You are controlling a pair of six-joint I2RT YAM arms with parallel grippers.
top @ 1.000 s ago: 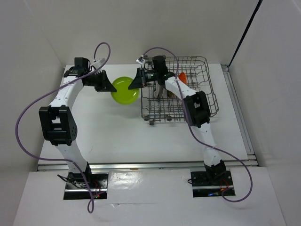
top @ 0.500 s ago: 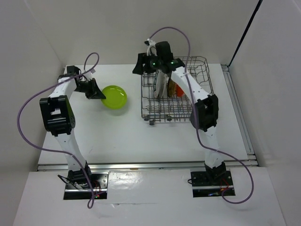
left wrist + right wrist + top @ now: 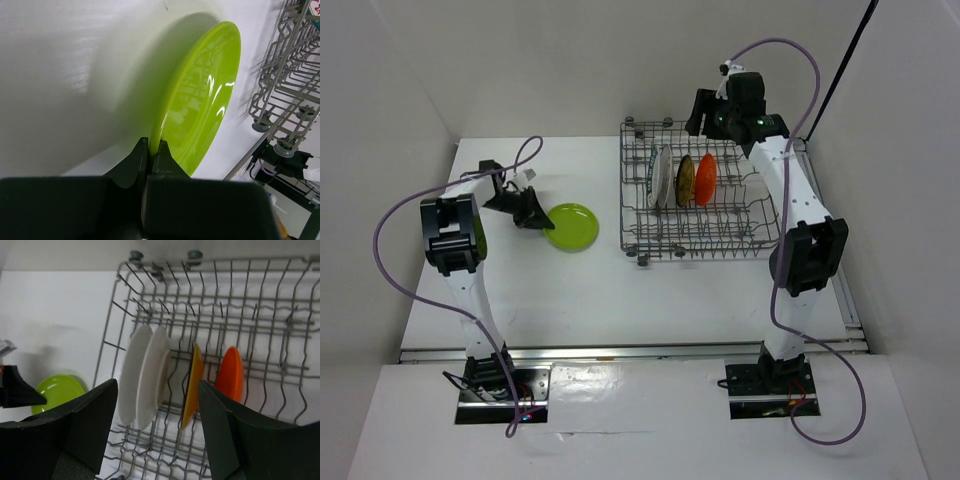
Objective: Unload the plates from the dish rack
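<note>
**Mia:** Where are the plates?

**Ben:** The lime green plate (image 3: 572, 226) lies on the white table (image 3: 520, 290), left of the middle of the top view. The left gripper (image 3: 150, 145) is pinched tight on its near edge. Four more stand in the dish rack (image 3: 760, 200), at the upper right: the two white plates (image 3: 662, 177), the golden-brown plate (image 3: 686, 180) and the orange plate (image 3: 706, 178).

**Mia:** And the other hand?

**Ben:** The right gripper (image 3: 156, 385) hangs over the rack with its fingers wide apart. It holds nothing.

**Mia:** What could go wrong?

**Ben:** The green plate is smooth and shiny. If its edge is a bit up when the fingers let go, it could drop and clatter. I cannot tell if it lies all the way flat.

**Mia:** And in the rack?

**Ben:** The plates stand on their edges, close together, between thin metal wires. A fat black finger could bump the next plate or snag on a wire. Then the rack might roll, because it has little wheels.

**Mia:** What is the rack like?

**Ben:** A grey wire box, full of holes. The plates are round, thin and hard.
</note>
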